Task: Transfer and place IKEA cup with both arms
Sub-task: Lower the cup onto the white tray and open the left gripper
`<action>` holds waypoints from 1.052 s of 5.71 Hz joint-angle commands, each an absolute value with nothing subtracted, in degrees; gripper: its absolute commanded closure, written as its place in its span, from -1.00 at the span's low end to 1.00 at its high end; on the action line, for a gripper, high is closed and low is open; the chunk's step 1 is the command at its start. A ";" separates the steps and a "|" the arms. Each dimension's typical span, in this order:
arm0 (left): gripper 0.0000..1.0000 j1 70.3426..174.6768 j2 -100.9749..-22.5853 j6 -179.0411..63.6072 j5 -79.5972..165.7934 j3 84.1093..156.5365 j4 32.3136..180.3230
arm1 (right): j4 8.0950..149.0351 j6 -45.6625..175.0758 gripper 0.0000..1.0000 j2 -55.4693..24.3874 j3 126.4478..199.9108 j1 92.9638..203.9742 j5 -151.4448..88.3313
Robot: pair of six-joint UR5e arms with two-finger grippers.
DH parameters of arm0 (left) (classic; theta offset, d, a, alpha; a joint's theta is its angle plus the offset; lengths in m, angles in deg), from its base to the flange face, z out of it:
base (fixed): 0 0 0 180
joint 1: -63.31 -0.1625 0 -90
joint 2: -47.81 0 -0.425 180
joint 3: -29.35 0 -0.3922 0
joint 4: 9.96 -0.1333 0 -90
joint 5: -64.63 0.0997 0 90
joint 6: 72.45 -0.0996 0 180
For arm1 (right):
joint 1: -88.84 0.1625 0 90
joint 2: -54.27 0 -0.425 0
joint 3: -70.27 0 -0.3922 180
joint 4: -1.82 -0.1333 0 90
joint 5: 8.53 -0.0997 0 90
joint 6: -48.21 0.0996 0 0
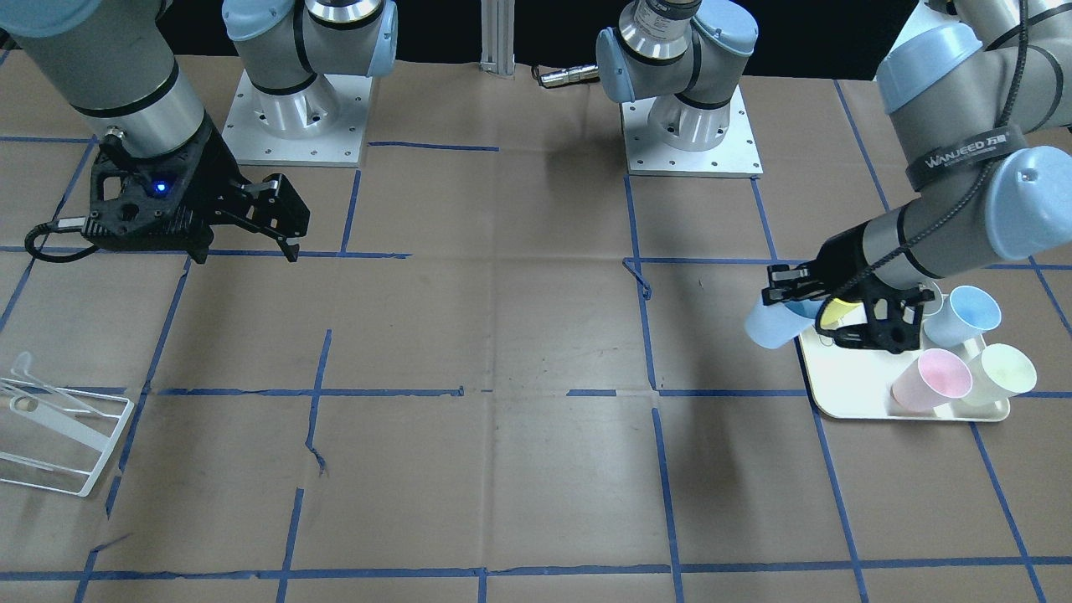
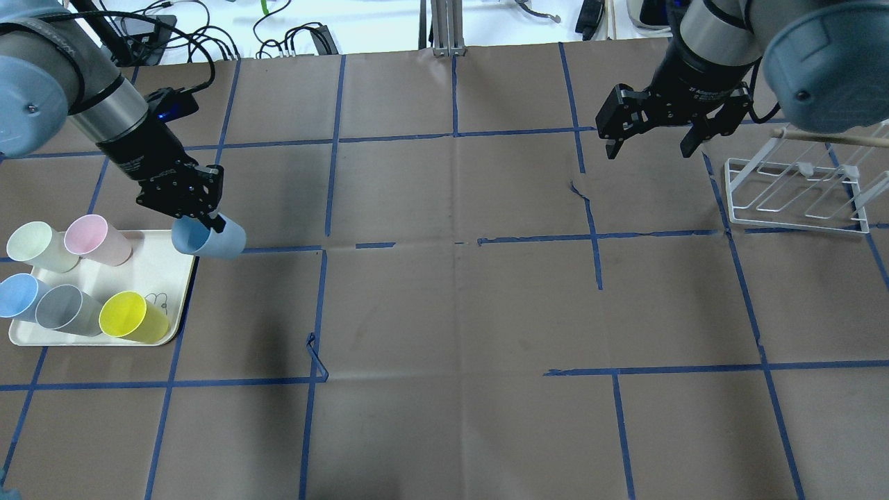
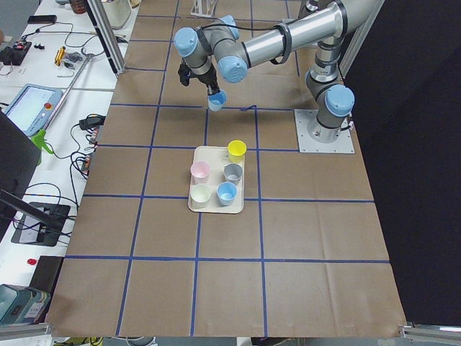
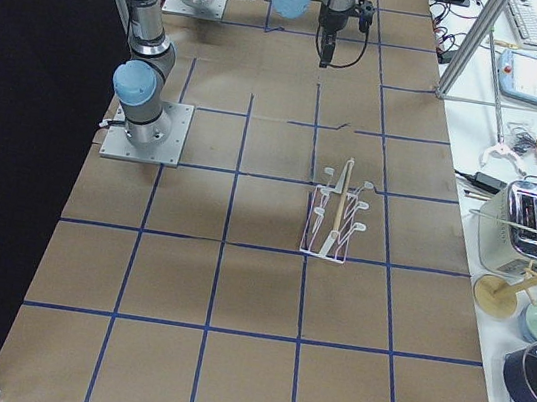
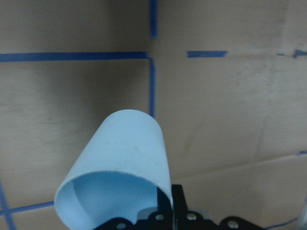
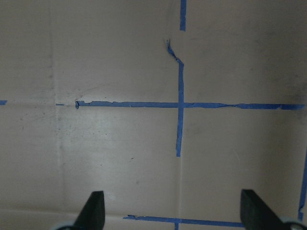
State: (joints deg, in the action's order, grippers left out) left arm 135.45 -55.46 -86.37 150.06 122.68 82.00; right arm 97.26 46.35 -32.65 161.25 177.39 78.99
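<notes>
**Fig. 1.** The left gripper (image 2: pixel 212 223) is closed on the rim of the IKEA cup (image 2: pixel 219 241), with one finger apparently inside its mouth. The cup hangs tilted above the table, its mouth towards the tray (image 2: pixel 167 274), just beyond the tray's edge. Five other cups (image 2: pixel 132 316) stand on the tray. The right gripper (image 2: pixel 649 149) hovers near the wire rack (image 2: pixel 799 224), jaws wide apart and empty.

I read the table (image 2: pixel 451 312) as brown, gridded with blue tape. The sky-blue cup (image 2: pixel 217 241) is plain. The tray (image 2: pixel 161 278) is cream. Beyond these I see a pink cup (image 2: pixel 97 239), pale-green cup (image 2: pixel 38 246), blue cup (image 2: pixel 17 295), grey cup (image 2: pixel 66 310) and yellow cup (image 2: pixel 132 317). The rack (image 2: pixel 792 198) is white. The left gripper (image 2: pixel 208 226) and right gripper (image 2: pixel 649 153) are black. The left arm (image 2: pixel 104 111) and right arm (image 2: pixel 708 35) are silver-grey with light-blue caps.
</notes>
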 commanded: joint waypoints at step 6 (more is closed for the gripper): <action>0.71 130.11 -67.06 -87.56 163.33 122.52 71.25 | 96.48 46.80 -1.00 -33.45 158.87 179.81 82.24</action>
State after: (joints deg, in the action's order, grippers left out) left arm 130.11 -66.71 -87.47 163.41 122.54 71.29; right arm 96.57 46.93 -33.50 159.49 179.80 80.78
